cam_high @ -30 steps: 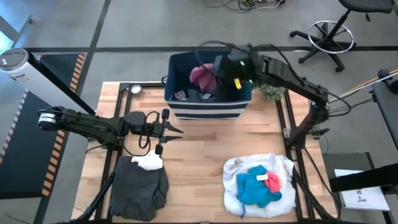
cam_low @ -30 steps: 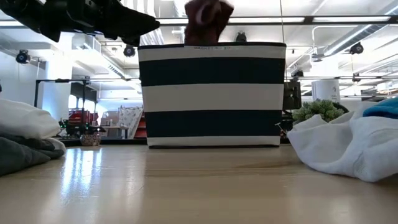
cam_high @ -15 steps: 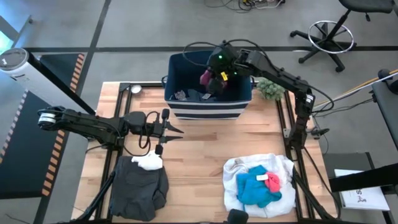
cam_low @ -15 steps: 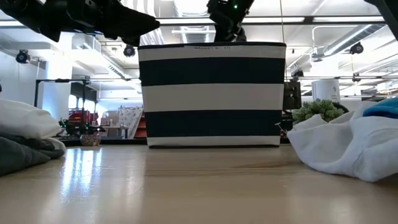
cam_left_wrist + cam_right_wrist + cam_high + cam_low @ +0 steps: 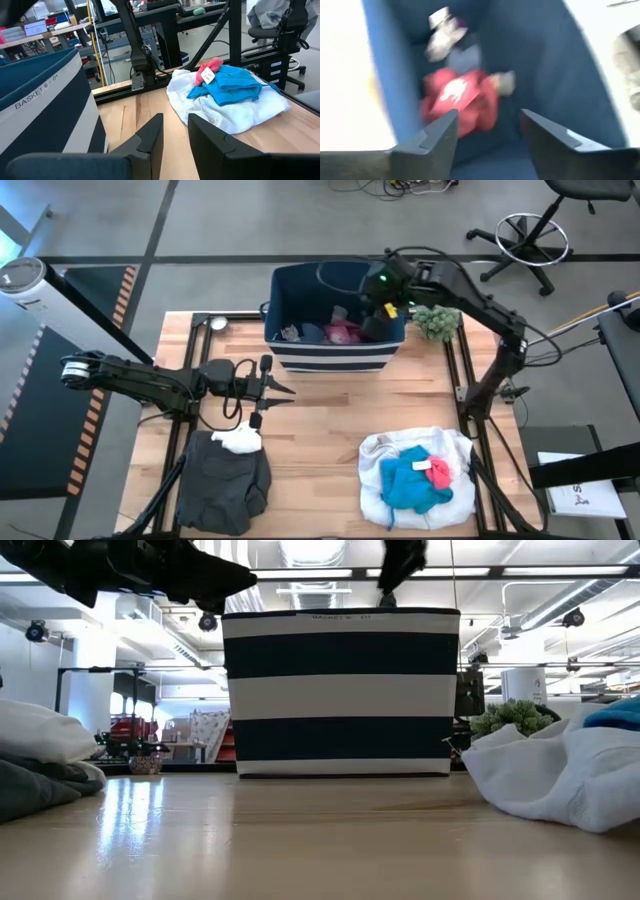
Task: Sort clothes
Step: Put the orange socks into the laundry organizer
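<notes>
My right gripper (image 5: pixel 385 298) hangs open and empty over the right part of the navy striped bin (image 5: pixel 335 350), just above its rim in the low view (image 5: pixel 400 565). A maroon piece (image 5: pixel 457 100) lies loose on the other clothes inside the bin, also in the high view (image 5: pixel 345 332). My left gripper (image 5: pixel 282 390) is open and empty above the table, left of the middle. A dark grey garment (image 5: pixel 222 480) with a white piece (image 5: pixel 238 440) on it lies at the near left. A white garment (image 5: pixel 400 450) bears a bright blue one (image 5: pixel 410 485) and a pink piece (image 5: pixel 438 470).
A small green plant (image 5: pixel 436 320) stands right of the bin at the far edge, close beside my right arm. Bare wood (image 5: pixel 330 410) lies between the bin and the two piles. The bin's walls (image 5: pixel 340 690) stand tall around the clothes inside.
My right gripper held the maroon piece above the bin's rim, then went toward the table's right edge without it. The maroon piece has dropped and now lies inside the bin, apart from the gripper.
</notes>
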Tool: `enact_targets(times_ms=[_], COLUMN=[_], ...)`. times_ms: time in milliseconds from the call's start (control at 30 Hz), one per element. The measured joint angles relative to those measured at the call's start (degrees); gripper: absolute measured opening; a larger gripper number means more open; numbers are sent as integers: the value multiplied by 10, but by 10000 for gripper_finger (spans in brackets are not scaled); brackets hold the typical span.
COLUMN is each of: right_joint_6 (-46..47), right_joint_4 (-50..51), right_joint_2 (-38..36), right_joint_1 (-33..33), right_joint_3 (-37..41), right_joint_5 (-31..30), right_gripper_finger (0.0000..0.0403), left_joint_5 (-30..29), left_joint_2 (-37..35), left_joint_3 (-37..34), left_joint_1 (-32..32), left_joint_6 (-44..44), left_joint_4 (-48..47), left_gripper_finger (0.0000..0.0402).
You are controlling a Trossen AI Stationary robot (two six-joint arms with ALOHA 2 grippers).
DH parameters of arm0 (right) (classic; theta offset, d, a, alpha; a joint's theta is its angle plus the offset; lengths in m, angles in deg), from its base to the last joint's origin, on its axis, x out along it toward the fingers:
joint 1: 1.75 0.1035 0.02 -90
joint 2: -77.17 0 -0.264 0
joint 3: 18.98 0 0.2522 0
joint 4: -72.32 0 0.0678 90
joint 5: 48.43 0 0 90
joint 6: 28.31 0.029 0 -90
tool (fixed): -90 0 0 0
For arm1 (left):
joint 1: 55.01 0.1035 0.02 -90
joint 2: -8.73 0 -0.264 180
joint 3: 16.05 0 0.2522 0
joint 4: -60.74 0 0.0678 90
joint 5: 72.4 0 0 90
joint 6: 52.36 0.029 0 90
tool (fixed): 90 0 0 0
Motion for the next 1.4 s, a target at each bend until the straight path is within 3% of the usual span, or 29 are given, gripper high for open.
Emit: enact_targets(times_ms=[133, 267, 333, 500, 667, 867, 1067, 1200, 1400], right_joint_6=[17, 40, 59, 125, 198, 300, 423, 480, 582], right_joint_4=[60, 98, 101, 102, 66, -29, -145, -216, -195], right_joint_2=[-35, -64, -76, -104, -134, -169, -179, -171, -148], right_joint_1=[51, 125, 160, 235, 301, 386, 477, 531, 587], right_joint_3=[0, 11, 23, 81, 205, 377, 496, 526, 532], right_joint_5=[87, 88, 85, 85, 83, 88, 151, 160, 160], right_gripper_finger=[113, 24, 8, 6, 2, 0, 3, 30, 115], left_joint_5=[0, 0, -7, -14, -14, -14, -14, -15, -15], left_joint_2=[0, 0, 0, 0, 0, 0, 0, 0, 0], left_joint_3=[0, 0, 0, 0, 0, 0, 0, 0, 0], left_joint_1=[0, 1, 1, 1, 1, 1, 1, 1, 1], left_joint_6=[-1, 4, 9, -1, -6, -13, -17, -17, -19], left_joint_4=[0, -3, -3, -3, -9, -10, -19, -20, -23], left_gripper_finger=[77, 77, 77, 77, 77, 77, 77, 77, 77])
